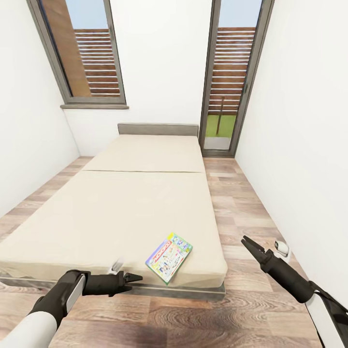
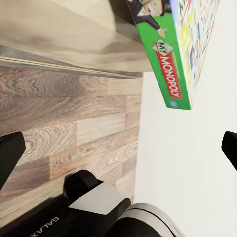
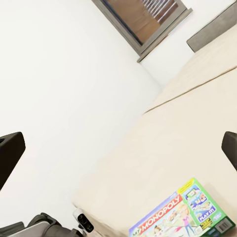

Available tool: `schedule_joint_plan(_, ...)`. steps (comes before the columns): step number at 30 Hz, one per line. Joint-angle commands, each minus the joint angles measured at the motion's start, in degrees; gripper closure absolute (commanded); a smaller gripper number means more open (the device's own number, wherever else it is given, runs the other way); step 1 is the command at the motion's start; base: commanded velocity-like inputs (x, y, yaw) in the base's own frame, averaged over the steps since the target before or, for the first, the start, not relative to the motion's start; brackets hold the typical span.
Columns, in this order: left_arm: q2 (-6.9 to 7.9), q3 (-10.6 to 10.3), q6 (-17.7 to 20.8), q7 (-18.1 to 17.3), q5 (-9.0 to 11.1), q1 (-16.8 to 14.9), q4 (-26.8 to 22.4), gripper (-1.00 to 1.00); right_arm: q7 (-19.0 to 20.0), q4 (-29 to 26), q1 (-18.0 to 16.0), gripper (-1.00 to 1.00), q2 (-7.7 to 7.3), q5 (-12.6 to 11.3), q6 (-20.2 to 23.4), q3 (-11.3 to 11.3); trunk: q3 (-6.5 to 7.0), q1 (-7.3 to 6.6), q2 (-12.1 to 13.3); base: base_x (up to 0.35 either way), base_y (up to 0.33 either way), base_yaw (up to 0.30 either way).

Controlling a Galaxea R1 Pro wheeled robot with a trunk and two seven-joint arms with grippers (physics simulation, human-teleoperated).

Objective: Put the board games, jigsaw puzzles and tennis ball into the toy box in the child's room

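My Monopoly board game [image 1: 168, 257] lies flat at the bed's [image 1: 121, 203] near right corner, untouched; left gripper [image 1: 134, 278] and right gripper [image 1: 249, 244] both empty, jaws parted, over the wood floor [image 1: 203, 314].

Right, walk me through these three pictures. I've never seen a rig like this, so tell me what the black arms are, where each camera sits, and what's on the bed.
This is a simulated wheeled robot with two arms, each ending in a two-fingered pincer. The wide picture comes from a camera on its head, looking down at a bed with a plain beige mattress. The left pincer and right pincer reach in from below. The other two pictures come from cameras near each wrist, looking along the fingers, whose dark tips sit at the picture edges. One thing lies on the mattress, near its foot corner: a flat board game box with a green edge, reading "My Monopoly" in the wrist views. Both pincers look open and hold nothing. Behind the bed are tall windows and white walls; the floor is wood plank.
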Motion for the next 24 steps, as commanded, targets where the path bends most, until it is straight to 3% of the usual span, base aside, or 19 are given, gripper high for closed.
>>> schedule_joint_plan(1,0.0,0.08,0.27,-0.13,0.04,-0.02,0.0,-1.0,0.21,0.01,-0.03,-1.0,-0.01,-0.39,0.53,-0.02,-0.05,-0.01,-0.02,0.0,0.0,0.0)
schedule_joint_plan(24,-0.27,-0.06,-0.45,-0.28,0.06,-0.07,-0.09,-1.0,0.71,0.05,-0.03,-1.0,0.05,-0.24,0.69,0.0,-0.05,-0.01,-0.02,0.001,0.0,0.0)
